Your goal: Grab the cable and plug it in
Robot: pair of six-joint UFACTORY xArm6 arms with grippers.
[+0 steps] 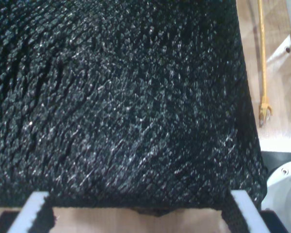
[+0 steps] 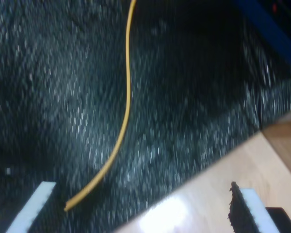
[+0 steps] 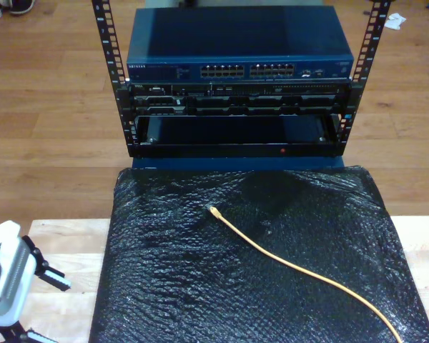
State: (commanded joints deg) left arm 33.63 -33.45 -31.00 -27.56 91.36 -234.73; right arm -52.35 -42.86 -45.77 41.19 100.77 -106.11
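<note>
My first gripper has its white fingers spread wide with nothing between them. It hangs over the table beside a crinkled black plastic sheet. Beyond the sheet's edge a stretch of yellow-orange cable lies on the pale wooden table and ends in a small plug.

My second gripper is also spread open, but over the sheet. The cable curves across the sheet, and the visible stretch ends just beside one finger, not pinched. This view is blurred.

In the exterior view a white arm sits at 7 o'clock over the table, well apart from the cable; it is my left arm. The cable lies on the sheet, running from 5 o'clock up to its clear plug near the centre. Ridged folds of the sheet lie between the plug and the rack at 12 o'clock. The rack stands on the wooden floor and holds a blue network switch with a row of ports facing the sheet.
</note>
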